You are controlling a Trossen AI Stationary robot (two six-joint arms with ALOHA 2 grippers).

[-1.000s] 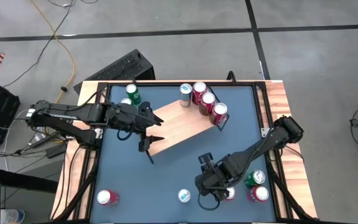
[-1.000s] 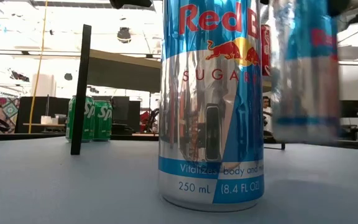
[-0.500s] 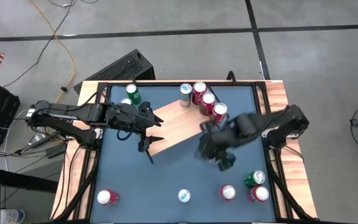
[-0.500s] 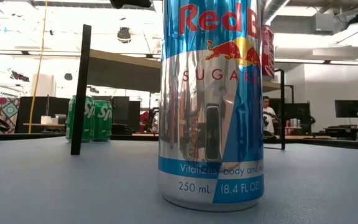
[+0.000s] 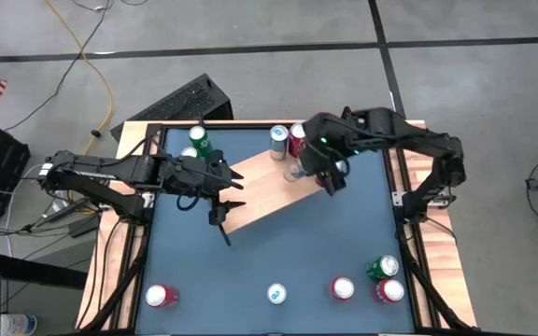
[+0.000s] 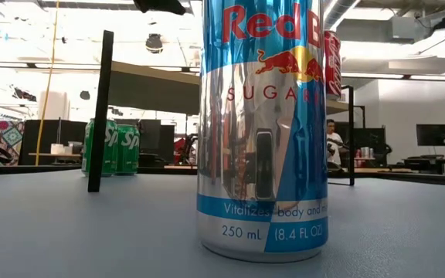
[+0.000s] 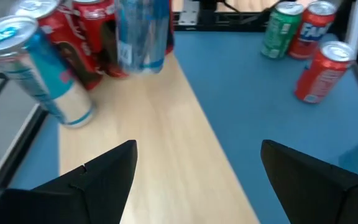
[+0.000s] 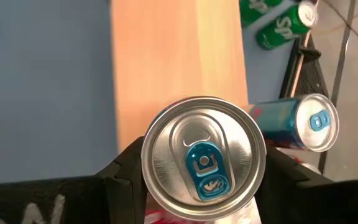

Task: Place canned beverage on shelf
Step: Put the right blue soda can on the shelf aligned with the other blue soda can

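**Right hand holds a blue can over the far end of the shelf**

The right hand [image 5: 318,166] is above the far right end of the shelf [image 5: 260,196], and its two fingers pinch a silver and blue can [image 8: 202,163] from both sides. In the right wrist view the can top with its blue tab fills the space between the fingers, and the light wood of the shelf is under it. On the same end of the shelf stand another blue can [image 5: 279,138] and some red cans [image 5: 297,137], just beside the held one.

The left hand [image 5: 224,198] waits at the near left end of the shelf, with its fingers spread and nothing between them.

On the dark blue surface [image 5: 250,271] a tall Red Bull can [image 6: 263,127] stands close to the low camera. Two green cans [image 5: 197,142] stand at the far left corner, well apart from the shelf end with the other cans
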